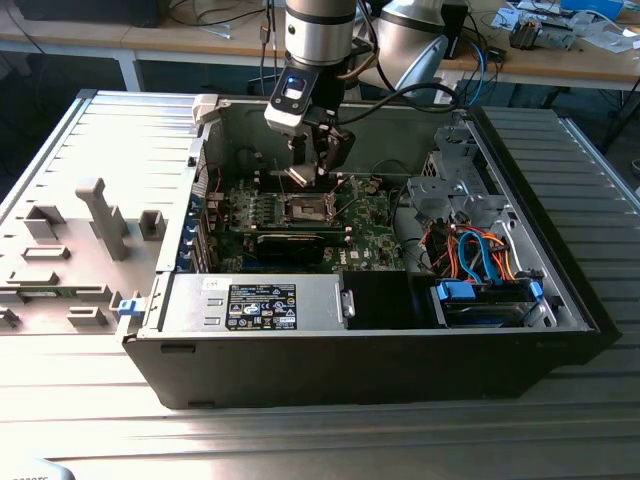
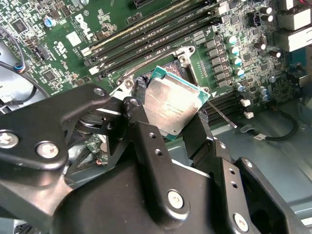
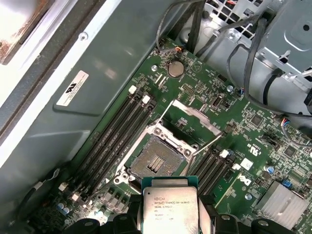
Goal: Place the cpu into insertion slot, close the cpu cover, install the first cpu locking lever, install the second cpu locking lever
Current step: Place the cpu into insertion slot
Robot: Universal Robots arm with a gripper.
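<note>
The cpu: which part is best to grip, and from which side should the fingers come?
Grip the cpu by two opposite thin edges, coming in from its sides, as the gripper does now. It is a flat, thin square, so its edges give parallel faces, and this probably leaves both flat faces free for seating in the insertion slot.

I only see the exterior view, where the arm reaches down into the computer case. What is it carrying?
Observer: In both wrist views the gripper clamps the cpu by two opposite edges.
Operator: Is its socket ready?
Observer: In the first wrist view the cpu cover is swung open and the insertion slot lies bare.
Operator: Is the chip in?
Observer: No; there the cpu hangs clear of the slot, not seated.
</note>
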